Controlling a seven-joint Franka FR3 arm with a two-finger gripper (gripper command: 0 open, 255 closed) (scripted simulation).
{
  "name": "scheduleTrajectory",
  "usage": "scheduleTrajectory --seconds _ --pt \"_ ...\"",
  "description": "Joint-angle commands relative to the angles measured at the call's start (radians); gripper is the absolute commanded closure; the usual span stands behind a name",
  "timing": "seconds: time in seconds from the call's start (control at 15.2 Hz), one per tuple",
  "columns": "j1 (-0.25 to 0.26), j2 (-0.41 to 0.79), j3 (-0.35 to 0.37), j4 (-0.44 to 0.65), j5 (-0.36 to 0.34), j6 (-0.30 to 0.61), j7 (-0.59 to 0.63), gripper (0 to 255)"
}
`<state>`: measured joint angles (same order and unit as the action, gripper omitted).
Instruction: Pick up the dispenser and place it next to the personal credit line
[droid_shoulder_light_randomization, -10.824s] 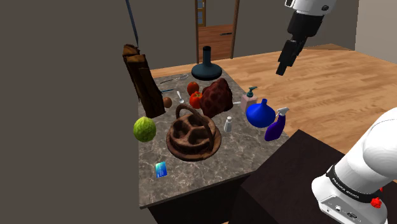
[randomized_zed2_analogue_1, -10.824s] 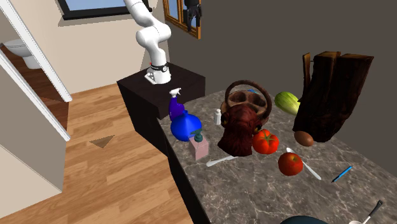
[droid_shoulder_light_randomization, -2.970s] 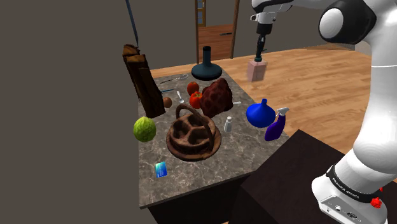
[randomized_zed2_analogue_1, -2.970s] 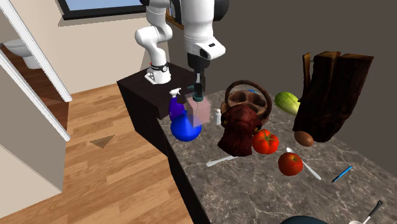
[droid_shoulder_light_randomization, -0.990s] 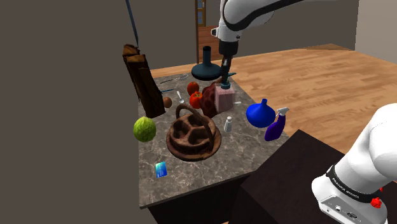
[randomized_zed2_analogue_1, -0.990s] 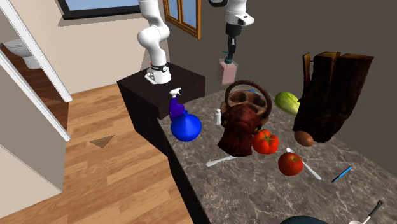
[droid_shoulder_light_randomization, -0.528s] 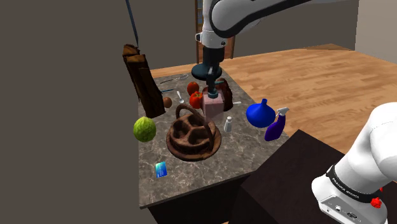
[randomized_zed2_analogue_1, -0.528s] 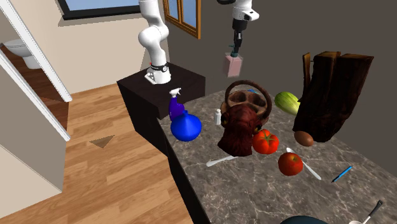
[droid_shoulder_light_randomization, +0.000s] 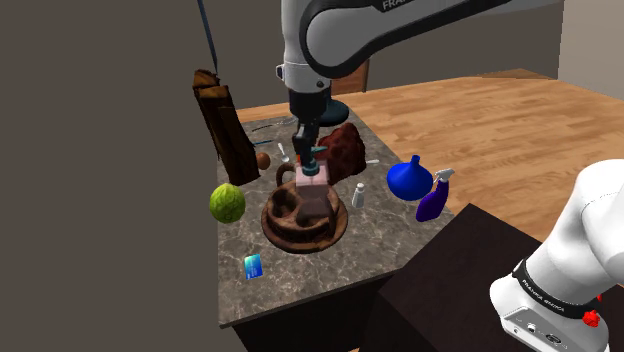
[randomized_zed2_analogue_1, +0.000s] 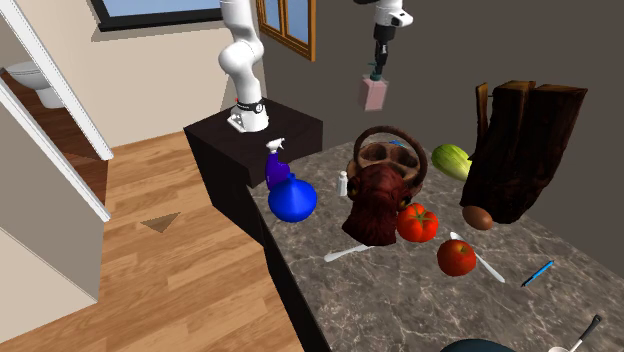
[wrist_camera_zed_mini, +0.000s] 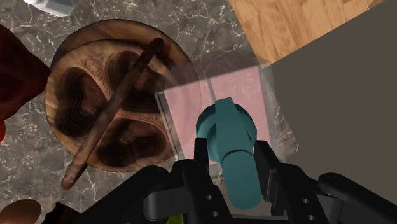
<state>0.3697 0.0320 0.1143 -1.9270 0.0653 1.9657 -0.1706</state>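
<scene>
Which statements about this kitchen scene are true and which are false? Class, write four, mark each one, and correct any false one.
1. The gripper holds the pink dispenser by its teal pump. True.
2. A blue card lies on the counter, apart from the basket. True.
3. The dispenser stands on the counter. False: it hangs in the air, clear of the counter.
4. The green fruit lies inside the basket. False: it lies on the counter beside the basket.
</scene>
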Motion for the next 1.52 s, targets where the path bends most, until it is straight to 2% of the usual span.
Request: scheduleTrajectory --seconds 0.0,0.66,1.45 --pt "0.024 0.023 0.022 0.030 -0.005 -0.004 0.050 255" --pt "0.158 0.196 0.114 0.251 -0.057 -0.042 0.290 255" --pt "0.160 0.235 0.111 0.140 -0.065 0.106 0.289 255"
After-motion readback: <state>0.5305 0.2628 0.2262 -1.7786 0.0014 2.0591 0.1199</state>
